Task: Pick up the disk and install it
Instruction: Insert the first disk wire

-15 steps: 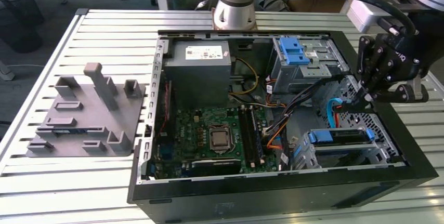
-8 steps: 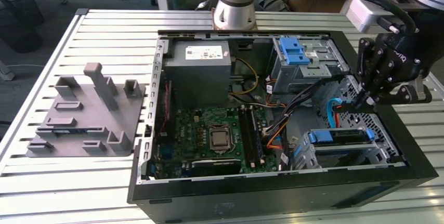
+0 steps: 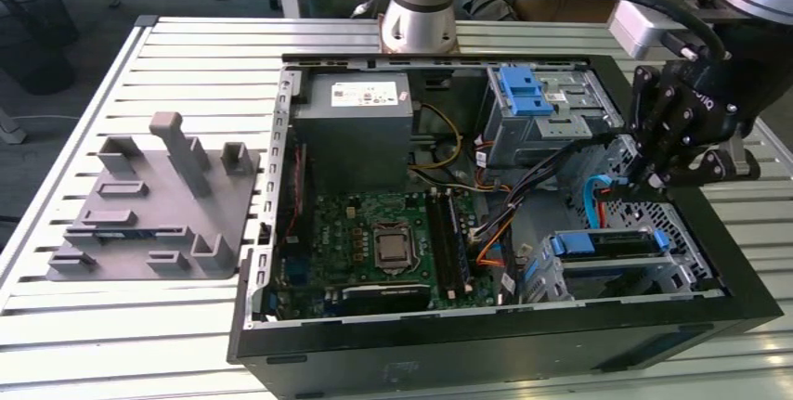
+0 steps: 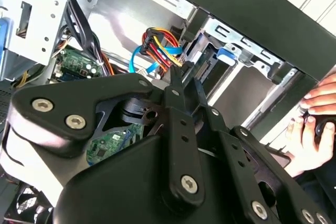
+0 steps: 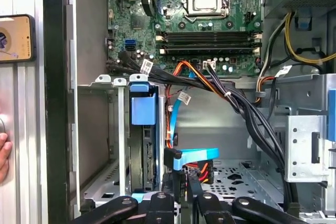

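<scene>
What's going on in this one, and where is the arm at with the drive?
A single robot arm is working over an open computer case. Its hand hangs above the cables, next to the lower drive cage at the exterior view's right. The disk, in its blue carrier, sits in that cage, apart from the hand, which appears to carry nothing.

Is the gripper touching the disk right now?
Apart. In the exterior view the gripper hangs above the disk, with a plain gap between them.
</scene>
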`<state>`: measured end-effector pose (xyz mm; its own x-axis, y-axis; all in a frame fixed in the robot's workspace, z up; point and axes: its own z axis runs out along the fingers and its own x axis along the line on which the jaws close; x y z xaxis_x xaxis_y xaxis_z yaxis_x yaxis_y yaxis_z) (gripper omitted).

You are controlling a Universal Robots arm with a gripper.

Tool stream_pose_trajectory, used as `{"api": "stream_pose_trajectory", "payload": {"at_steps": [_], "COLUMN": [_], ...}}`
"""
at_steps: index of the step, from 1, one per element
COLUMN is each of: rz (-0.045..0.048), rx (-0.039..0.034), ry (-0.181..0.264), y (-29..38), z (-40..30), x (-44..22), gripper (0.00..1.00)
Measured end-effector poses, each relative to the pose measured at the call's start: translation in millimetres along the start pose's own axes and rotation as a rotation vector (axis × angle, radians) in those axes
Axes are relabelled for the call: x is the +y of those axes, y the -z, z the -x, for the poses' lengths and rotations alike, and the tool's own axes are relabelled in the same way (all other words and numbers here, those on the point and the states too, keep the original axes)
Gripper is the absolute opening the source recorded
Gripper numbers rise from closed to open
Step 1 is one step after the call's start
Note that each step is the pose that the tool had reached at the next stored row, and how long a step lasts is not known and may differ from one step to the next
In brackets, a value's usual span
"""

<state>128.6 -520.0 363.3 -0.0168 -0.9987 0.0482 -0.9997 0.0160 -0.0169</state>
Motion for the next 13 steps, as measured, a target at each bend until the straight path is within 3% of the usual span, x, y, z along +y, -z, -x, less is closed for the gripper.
{"api": "stream_pose_trajectory", "payload": {"at_steps": [6,9,10,13], "rz": [-0.0002,-0.0003,-0.0003,-0.0004], "rx": [0.0128,0.0169,0.0180,0.0226], "ry": [0.000,0.000,0.000,0.000], "y": [-7.0,-7.6,-7.5,-7.5], "z": [1.2,1.6,1.7,1.8], "x": [0.1,0.1,0.1,0.1], "gripper": [0.25,0.23,0.17,0.16]}}
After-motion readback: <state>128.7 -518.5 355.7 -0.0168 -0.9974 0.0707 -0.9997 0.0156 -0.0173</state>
